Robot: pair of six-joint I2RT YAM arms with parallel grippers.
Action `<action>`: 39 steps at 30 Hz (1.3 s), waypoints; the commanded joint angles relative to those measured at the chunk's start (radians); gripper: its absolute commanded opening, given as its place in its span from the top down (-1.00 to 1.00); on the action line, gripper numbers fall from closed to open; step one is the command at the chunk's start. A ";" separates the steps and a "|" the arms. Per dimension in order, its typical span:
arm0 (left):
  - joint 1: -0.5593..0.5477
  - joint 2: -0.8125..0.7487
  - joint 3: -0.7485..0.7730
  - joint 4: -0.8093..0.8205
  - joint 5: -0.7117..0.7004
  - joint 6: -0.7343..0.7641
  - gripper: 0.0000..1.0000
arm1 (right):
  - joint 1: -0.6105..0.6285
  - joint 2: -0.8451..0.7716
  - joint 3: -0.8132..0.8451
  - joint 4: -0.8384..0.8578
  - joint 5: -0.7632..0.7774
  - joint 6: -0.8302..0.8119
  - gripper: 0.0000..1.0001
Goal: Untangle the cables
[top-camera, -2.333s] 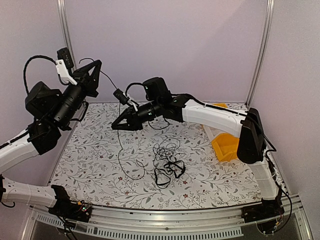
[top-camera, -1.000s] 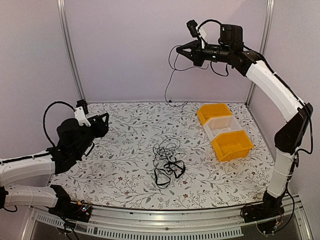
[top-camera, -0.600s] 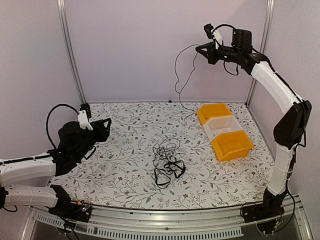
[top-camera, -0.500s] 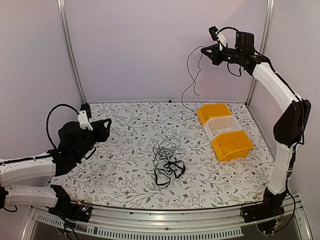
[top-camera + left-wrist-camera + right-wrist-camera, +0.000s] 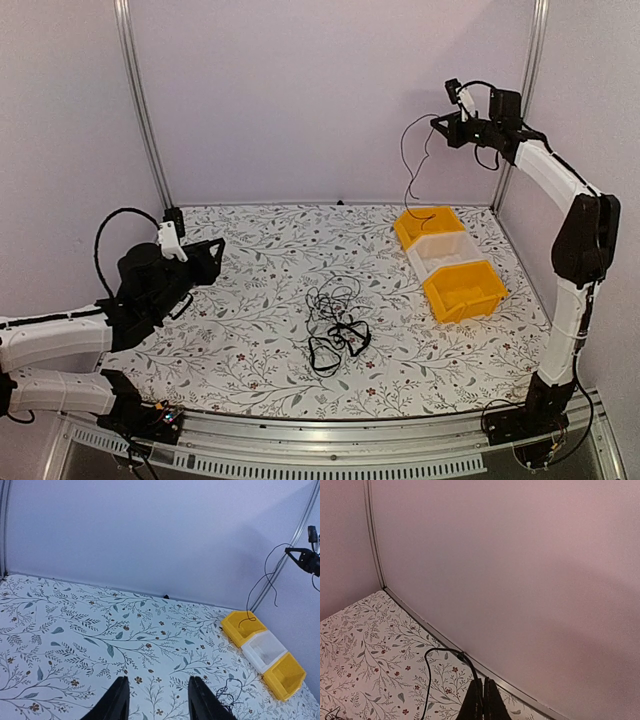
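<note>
A tangle of thin black cables [image 5: 336,326] lies on the floral tabletop near the middle; its edge shows in the left wrist view as cables [image 5: 226,691]. My right gripper [image 5: 438,121] is raised high at the back right, shut on one black cable [image 5: 408,172] whose free end dangles over the far yellow bin [image 5: 428,226]. In the right wrist view the shut right gripper [image 5: 483,695] pinches that cable [image 5: 427,677], which loops out and down to the left. My left gripper [image 5: 212,250] hovers low at the left, open and empty; its fingers [image 5: 118,700] frame bare tabletop.
Three small bins stand in a row at the right: the far yellow one, a clear white one [image 5: 447,251] and a near yellow one [image 5: 463,291]. Walls and metal frame posts [image 5: 138,100] enclose the table on three sides.
The right arm has swung to the right and a little higher, carrying the hanging cable from over the back of the table to above the far yellow bin. The left arm has moved down.
</note>
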 commanded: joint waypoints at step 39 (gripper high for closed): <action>0.009 0.036 -0.050 0.082 0.001 -0.009 0.19 | -0.110 0.024 -0.361 -0.093 0.165 -0.272 1.00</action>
